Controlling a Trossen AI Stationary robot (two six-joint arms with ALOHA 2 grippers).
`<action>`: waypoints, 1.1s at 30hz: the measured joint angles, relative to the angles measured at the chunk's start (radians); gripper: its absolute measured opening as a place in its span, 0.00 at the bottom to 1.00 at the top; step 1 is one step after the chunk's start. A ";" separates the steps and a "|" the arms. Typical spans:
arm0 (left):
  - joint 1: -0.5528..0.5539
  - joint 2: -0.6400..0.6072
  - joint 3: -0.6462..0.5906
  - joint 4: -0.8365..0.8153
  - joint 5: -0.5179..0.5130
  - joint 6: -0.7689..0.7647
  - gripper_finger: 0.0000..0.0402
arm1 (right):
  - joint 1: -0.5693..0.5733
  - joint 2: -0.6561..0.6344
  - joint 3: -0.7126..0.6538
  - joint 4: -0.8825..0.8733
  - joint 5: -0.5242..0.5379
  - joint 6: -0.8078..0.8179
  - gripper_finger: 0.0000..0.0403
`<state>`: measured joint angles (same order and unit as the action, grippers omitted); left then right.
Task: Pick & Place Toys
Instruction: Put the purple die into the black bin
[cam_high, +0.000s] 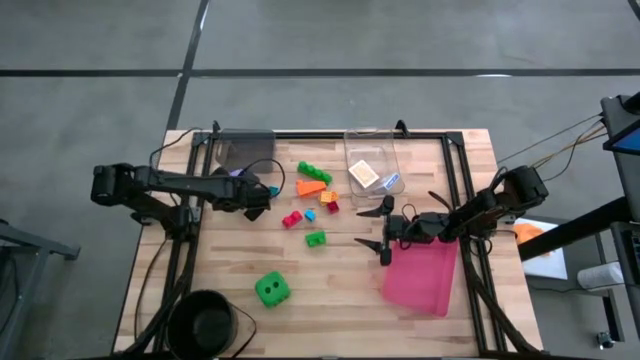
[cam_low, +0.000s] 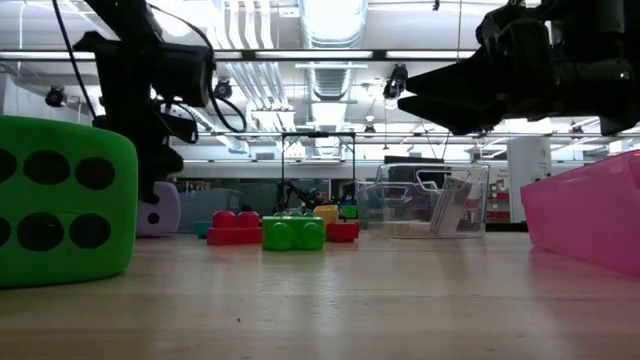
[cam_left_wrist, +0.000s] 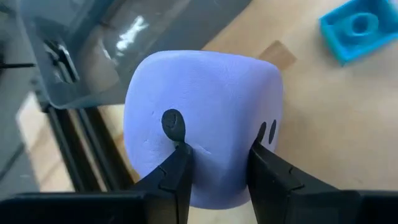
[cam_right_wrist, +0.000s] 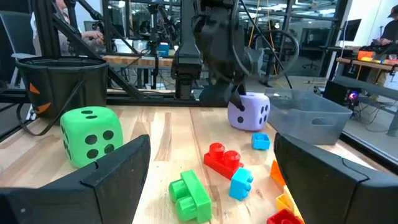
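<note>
the left gripper (cam_left_wrist: 214, 165) pinches the purple die (cam_left_wrist: 205, 124) between its 2 fingers, near the table's back-left, beside a grey bin (cam_high: 243, 148). the right gripper (cam_high: 381, 228) hovers with jaws spread wide and empty, at the pink tray's (cam_high: 425, 285) back-left corner. the green die (cam_high: 272, 289) sits alone near the table's front, well apart from the scattered bricks (cam_high: 312, 205).

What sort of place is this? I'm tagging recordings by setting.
Most likely a robotics lab or workshop: the low view shows exposed ceiling ducts and strip lights, and the right wrist view shows benches with equipment beyond the wooden table.
</note>
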<state>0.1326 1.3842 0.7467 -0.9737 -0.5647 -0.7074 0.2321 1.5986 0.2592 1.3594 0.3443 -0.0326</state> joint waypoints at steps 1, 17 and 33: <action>-0.006 -0.019 0.005 0.003 0.012 0.000 0.28 | 0.000 0.000 0.000 -0.002 0.000 0.003 0.84; -0.055 -0.368 -0.121 0.373 0.025 0.203 0.20 | 0.000 0.000 0.000 -0.010 0.000 0.004 0.84; 0.104 -0.643 -0.290 0.687 -0.032 0.338 0.05 | 0.000 0.000 0.000 -0.010 0.000 0.007 0.84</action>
<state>0.2366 0.7415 0.4565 -0.2871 -0.5967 -0.3697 0.2321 1.5986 0.2592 1.3491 0.3443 -0.0254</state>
